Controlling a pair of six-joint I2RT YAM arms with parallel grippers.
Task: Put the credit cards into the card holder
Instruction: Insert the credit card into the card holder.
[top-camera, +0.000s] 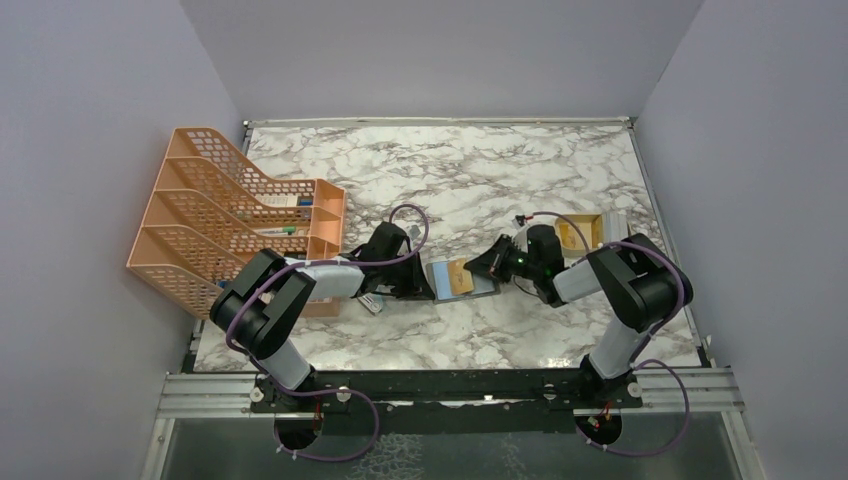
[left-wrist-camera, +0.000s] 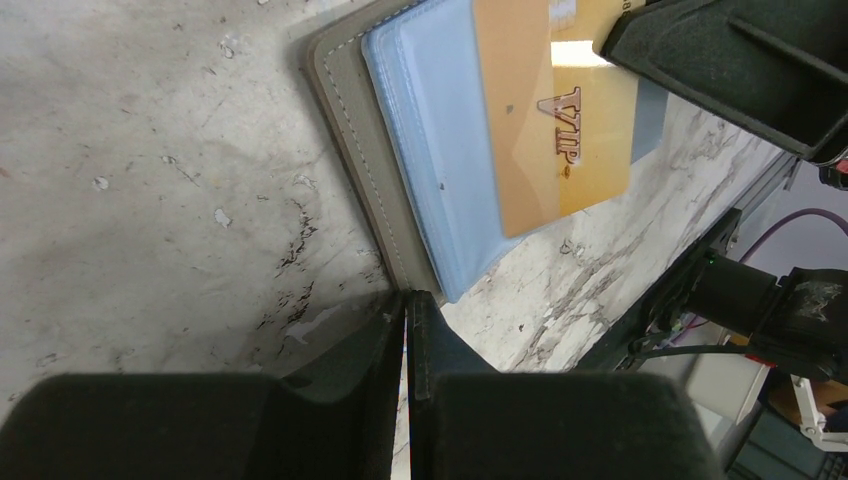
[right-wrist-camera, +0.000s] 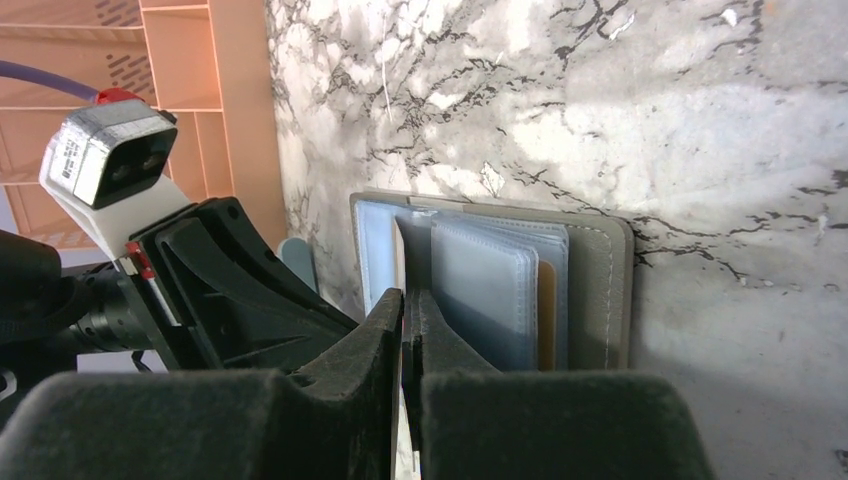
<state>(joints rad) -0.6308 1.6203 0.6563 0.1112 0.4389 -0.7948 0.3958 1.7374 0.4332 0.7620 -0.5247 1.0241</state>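
Observation:
The card holder (top-camera: 452, 279) lies open on the marble between my arms, grey outside (left-wrist-camera: 350, 130), light blue pockets inside (left-wrist-camera: 440, 150). A tan-gold credit card (left-wrist-camera: 560, 120) marked VIP lies over the pockets. My right gripper (right-wrist-camera: 410, 296) is slightly open at this card, which shows edge-on (right-wrist-camera: 399, 250) ahead of its tips; it also shows in the top view (top-camera: 482, 267). A second tan card (right-wrist-camera: 546, 310) sits in a pocket. My left gripper (left-wrist-camera: 408, 297) is shut, its tips at the wallet's grey edge; it also shows in the top view (top-camera: 424, 284).
An orange mesh file rack (top-camera: 215, 220) stands at the left, close behind my left arm. A shallow tan tray (top-camera: 588, 232) sits behind my right gripper near the right edge. The left arm's camera housing (right-wrist-camera: 110, 165) is just across the wallet from my right gripper.

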